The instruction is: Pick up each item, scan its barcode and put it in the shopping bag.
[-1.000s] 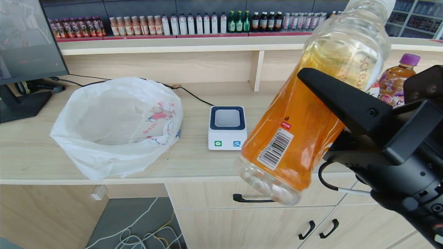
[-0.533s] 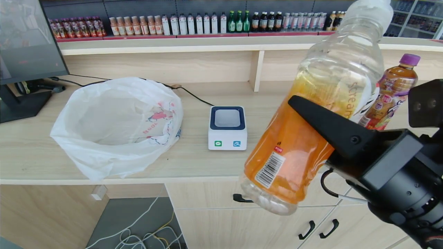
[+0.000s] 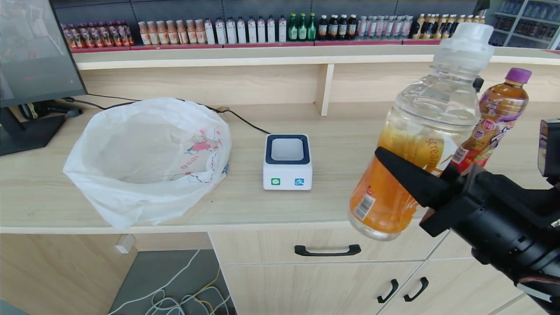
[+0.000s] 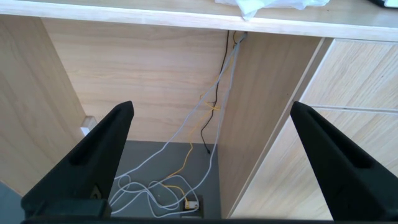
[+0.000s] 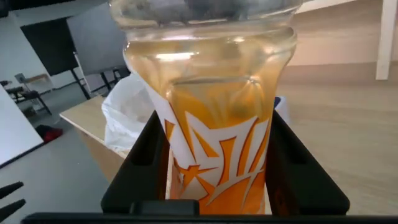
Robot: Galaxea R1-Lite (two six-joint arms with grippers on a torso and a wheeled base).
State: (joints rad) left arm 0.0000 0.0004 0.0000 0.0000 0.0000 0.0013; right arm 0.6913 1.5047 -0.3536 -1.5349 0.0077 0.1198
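Note:
My right gripper is shut on a clear bottle of orange drink, held tilted in the air over the counter's front right edge, its barcode label facing left. In the right wrist view the same bottle sits between the two black fingers. The white barcode scanner stands on the counter, left of the bottle. The white shopping bag lies open further left. A second bottle with a purple cap stands behind the held one. My left gripper hangs open in front of the counter, at about the height of its top, facing the floor cables.
A monitor on a black stand occupies the counter's far left. A raised shelf with a wooden divider runs along the back, with rows of bottles beyond. Drawers with black handles are below the counter edge.
My right gripper has carried the orange drink bottle down and to the right, away from the camera, and turned it more upright. The barcode label now faces more to the left.

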